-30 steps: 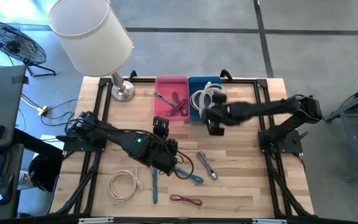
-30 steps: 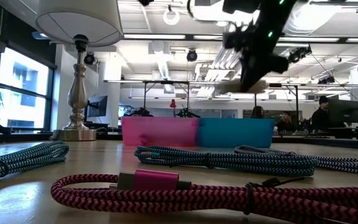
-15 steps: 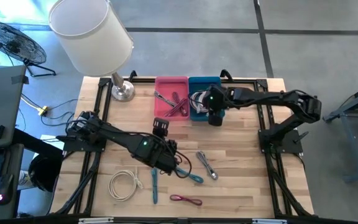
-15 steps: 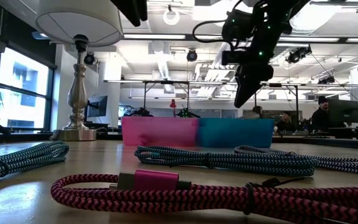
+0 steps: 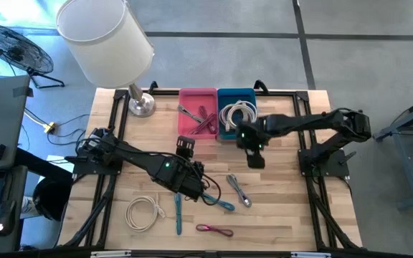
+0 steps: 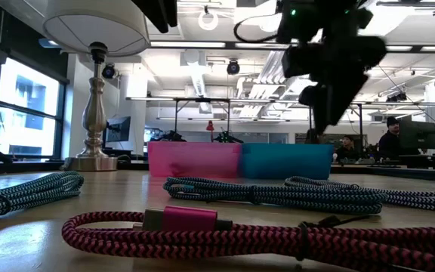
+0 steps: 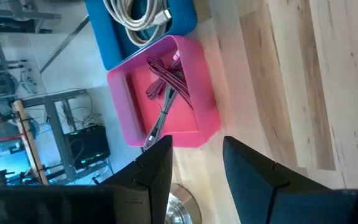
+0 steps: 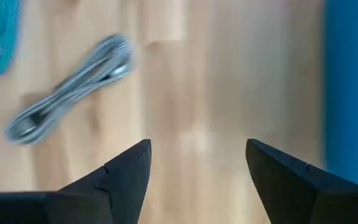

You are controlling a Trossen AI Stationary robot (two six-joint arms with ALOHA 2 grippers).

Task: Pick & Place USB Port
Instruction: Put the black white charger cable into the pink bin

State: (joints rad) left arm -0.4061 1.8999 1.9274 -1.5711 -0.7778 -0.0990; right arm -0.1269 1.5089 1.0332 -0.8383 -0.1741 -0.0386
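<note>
From above, you see the right gripper (image 5: 255, 159) over bare wood just in front of the blue bin (image 5: 224, 94), its fingers spread and empty. A white cable (image 5: 238, 114), coiled in loose loops, lies inside that bin; the pink bin (image 5: 196, 93) touching it holds a magenta and a grey cable (image 5: 201, 120). The left gripper (image 5: 198, 192) hangs well above the loose cables near the table's front, by a teal cable (image 5: 219, 203); a grey cable (image 5: 239, 190), a second white coil (image 5: 143, 213) and a magenta cable (image 5: 215, 230) lie around it.

At table height, your right gripper (image 6: 331, 102) hangs above the blue bin (image 6: 286, 161), with braided cables across the foreground.

Your left wrist view shows its fingers (image 7: 250, 176) parted with nothing between them, and the white cable (image 7: 137, 13) in the blue bin beyond the pink one.

Your right wrist view shows fingers (image 8: 294, 180) wide apart over wood, the grey cable (image 8: 67, 89) ahead.
</note>
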